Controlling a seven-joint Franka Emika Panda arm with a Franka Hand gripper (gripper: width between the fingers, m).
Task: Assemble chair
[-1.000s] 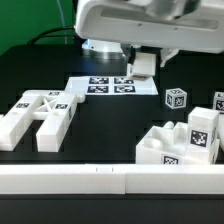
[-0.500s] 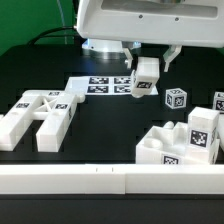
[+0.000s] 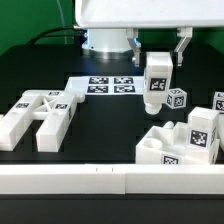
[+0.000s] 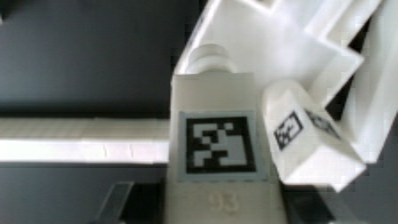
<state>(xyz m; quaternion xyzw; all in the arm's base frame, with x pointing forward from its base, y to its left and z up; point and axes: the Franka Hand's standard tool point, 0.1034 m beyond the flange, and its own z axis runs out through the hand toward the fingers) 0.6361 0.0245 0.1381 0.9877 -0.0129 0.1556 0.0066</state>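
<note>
Tags in black-and-white square patterns are the markings on the glossy white chair pieces. One piece, a bar [image 3: 156,72], hangs upright above the table [image 3: 100,135] and clear of it. It has a tag on the lower part of the face turned to the exterior camera. The wrist view shows a tag on the bar's broad face and others on a separate white piece next to it. The gripper [image 3: 156,56] is clamped on the bar's upper end, with its dark fingers [image 4: 143,205] against the bar's sides in the wrist view.

Just beside the bar, lower down and toward the exterior view's right, a small cube [image 3: 176,98] sits on the table with a tag facing the camera. The notched block [image 3: 165,145] stands at the front right with tags on its raised part and its low front. The H-shaped frame [image 3: 40,118] lies flat at the exterior view's left, well apart from the bar, with tags on its upper face.

The marker board [image 3: 78,84] lies flat behind these pieces and carries two rows of tags; the bar hangs near its right-hand end. The table is matt black. A white rail [image 3: 100,178] runs across the front edge. A green backdrop [image 3: 25,25] fills the upper left corner.
</note>
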